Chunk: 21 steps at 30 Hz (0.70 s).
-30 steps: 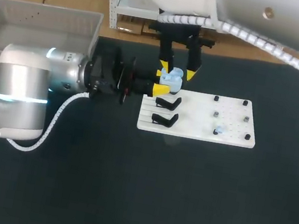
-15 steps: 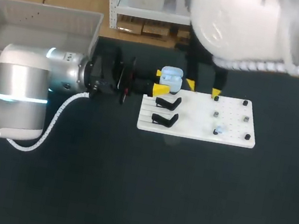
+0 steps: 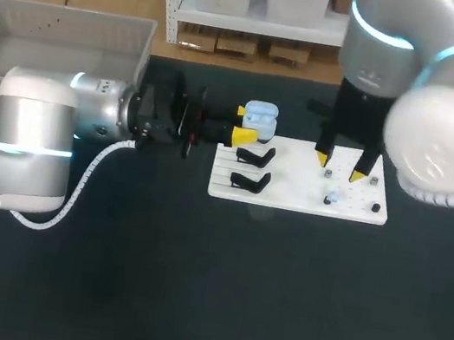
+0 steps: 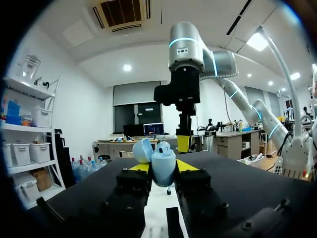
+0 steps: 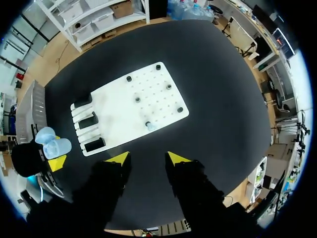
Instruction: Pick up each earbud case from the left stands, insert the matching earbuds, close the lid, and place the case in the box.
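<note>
A light blue earbud case [image 3: 259,121] with its lid up is held at the white board's [image 3: 296,202] left end, and my left gripper [image 3: 242,125] is shut on it. The left wrist view shows the case [image 4: 162,167] upright between the yellow fingertips [image 4: 140,167], with the lid [image 4: 142,149] tilted back. My right gripper [image 3: 339,166] hangs open and holds nothing above the right part of the board. One small light blue earbud [image 3: 333,195] lies on the board among the pegs. From the right wrist, the earbud [image 5: 150,127] is just ahead of that gripper [image 5: 147,158] and the case [image 5: 52,146] is off to the side.
Two bare black stands [image 3: 255,156] [image 3: 249,180] sit on the board's left side beside the held case. Small black pegs [image 3: 373,157] dot its right half. A grey box [image 3: 56,39] stands at the table's far left, behind my left arm.
My right arm has moved from above the held case to the right, over the board's peg area. The left arm and the case have stayed still.
</note>
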### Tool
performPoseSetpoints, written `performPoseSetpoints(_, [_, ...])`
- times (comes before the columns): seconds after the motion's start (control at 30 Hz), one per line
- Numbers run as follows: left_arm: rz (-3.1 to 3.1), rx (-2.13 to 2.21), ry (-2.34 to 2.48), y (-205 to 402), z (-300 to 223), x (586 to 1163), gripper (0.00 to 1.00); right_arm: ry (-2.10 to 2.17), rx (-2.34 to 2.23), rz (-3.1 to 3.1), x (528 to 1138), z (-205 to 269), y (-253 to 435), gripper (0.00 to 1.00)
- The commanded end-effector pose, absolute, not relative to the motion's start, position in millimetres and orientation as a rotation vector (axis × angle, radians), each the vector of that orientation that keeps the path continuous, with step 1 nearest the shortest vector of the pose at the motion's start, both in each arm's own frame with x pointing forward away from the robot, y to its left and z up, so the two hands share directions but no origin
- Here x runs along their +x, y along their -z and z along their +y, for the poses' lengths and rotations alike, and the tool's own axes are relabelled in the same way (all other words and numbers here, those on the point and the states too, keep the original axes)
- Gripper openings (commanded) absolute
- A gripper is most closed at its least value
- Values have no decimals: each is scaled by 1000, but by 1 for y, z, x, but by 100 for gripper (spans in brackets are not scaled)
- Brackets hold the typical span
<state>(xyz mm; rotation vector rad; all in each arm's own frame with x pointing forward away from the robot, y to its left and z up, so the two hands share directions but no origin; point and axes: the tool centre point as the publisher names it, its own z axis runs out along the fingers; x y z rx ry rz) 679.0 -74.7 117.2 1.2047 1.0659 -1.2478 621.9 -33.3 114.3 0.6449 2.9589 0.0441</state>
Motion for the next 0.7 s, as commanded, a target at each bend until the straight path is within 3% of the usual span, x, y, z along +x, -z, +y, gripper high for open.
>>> performPoseSetpoints(0.03, [1066,1204,1245,-117,-75,679,0,-413,590,2889,622,-37,-98,44])
performPoseSetpoints(0.7, [1066,1204,1245,-117,-75,679,0,-127,442,2970,640,-49,-34,43])
